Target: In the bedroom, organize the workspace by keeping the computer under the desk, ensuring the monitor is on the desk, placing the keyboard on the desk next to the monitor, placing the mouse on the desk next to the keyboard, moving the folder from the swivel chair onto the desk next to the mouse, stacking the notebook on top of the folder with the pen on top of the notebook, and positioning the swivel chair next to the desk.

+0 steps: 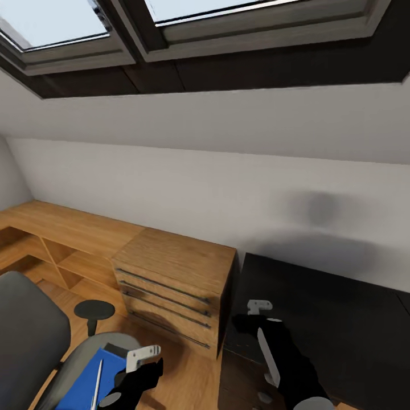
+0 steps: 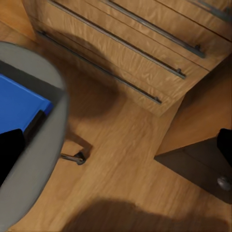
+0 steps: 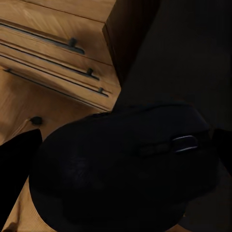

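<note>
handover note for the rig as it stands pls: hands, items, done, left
Right hand: shut on the mouse, held over the near corner of the black desk.
Left hand: looks empty, hanging above the chair.
Blue folder lies on the chair seat with a pen on it.
Done: mouse picked up.
Left: set the mouse down, move the folder and pen, then the chair. Other items unseen.

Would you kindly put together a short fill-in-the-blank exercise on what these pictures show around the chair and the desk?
1. The blue folder lies on the seat of the grey swivel ____.
2. In the right wrist view, the right gripper holds a black ____ between its fingers.
3. Beside the black desk stands a wooden cabinet with ____ drawers.
4. A slim pale ____ lies on top of the folder.

Missing words: chair; mouse; four; pen
</note>
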Motion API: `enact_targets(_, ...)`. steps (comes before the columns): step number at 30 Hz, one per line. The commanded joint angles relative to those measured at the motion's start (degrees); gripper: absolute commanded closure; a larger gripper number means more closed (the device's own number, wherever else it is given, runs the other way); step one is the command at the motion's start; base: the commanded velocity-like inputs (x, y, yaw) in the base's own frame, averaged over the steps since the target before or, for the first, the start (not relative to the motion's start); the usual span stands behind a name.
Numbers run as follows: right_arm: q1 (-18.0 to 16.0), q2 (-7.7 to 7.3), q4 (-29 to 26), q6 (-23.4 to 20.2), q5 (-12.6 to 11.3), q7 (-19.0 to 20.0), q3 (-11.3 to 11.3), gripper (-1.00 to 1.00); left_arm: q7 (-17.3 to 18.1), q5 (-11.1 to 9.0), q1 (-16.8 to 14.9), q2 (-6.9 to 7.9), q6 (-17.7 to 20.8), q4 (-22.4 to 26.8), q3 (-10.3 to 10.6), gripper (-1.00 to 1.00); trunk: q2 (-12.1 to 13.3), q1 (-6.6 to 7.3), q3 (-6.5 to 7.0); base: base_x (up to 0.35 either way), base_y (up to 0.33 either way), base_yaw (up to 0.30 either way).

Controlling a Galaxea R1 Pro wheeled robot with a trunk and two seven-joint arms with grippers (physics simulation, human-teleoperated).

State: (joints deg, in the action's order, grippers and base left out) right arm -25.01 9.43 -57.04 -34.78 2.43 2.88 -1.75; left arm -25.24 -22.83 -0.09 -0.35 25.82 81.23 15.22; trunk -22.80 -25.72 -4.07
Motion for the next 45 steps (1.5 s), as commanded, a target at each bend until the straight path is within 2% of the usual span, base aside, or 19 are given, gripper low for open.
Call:
enact_targets(1,0.0,0.06,-0.1,-0.3,0.3,0.3,-0.2,1.0,-0.5,-0.6,0.0,0.04,0.1,0.1,0.0,-1.0,-0.1,-0.06,-0.12,0.23,-0.129,0.0)
enact_targets(13,0.0,0.02,0.0,-0.3,0.3,0.4,-0.2,1.0,-0.5,-0.8,0.0,0.1,0.2,0.5,-0.5,-1.0,-0.1,-0.06,-0.12,0.075,-0.027,0.0)
enact_targets(17,0.0,-0.31,0.4,-0.3,0.3,0.4,-0.1,1.0,-0.4,-0.9,0.0,0.13,0.2,2.4,-0.6,-1.0,-0.1,-0.06,-0.12,0.002,-0.001,0.0)
enact_targets(20,0.0,-1.0,1.4,-0.3,0.2,0.5,-0.1,1.0,-0.4,-1.0,0.0,0.1,0.2,4.0,-1.2,-1.0,-0.1,-0.06,-0.12,0.0,0.0,0.0)
enact_targets(27,-0.1,-1.46,5.2,-0.3,0.3,0.4,-0.2,1.0,-0.4,-1.4,0.0,-0.09,0.2,5.0,-2.6,-1.0,-0.1,-0.06,-0.12,0.0,0.0,0.0)
enact_targets(34,-0.2,-1.59,7.4,-0.3,0.5,0.3,-0.2,1.0,-0.5,-1.4,0.0,-0.17,0.2,5.6,-2.8,-1.0,-2.9,-1.6,-1.37,0.0,0.0,0.0)
enact_targets(38,-0.3,-1.54,10.0,1.8,0.6,0.0,-0.2,1.0,-0.5,-1.4,0.0,-0.18,0.2,5.6,-2.8,-1.0,-4.5,-2.48,-2.09,0.0,0.0,0.0)
enact_targets(45,-0.4,-1.55,10.3,2.0,0.6,0.0,-0.2,1.0,-0.5,-1.4,0.0,-0.18,0.2,5.5,-2.6,-1.0,-7.3,-4.02,-3.35,0.0,0.0,0.0)
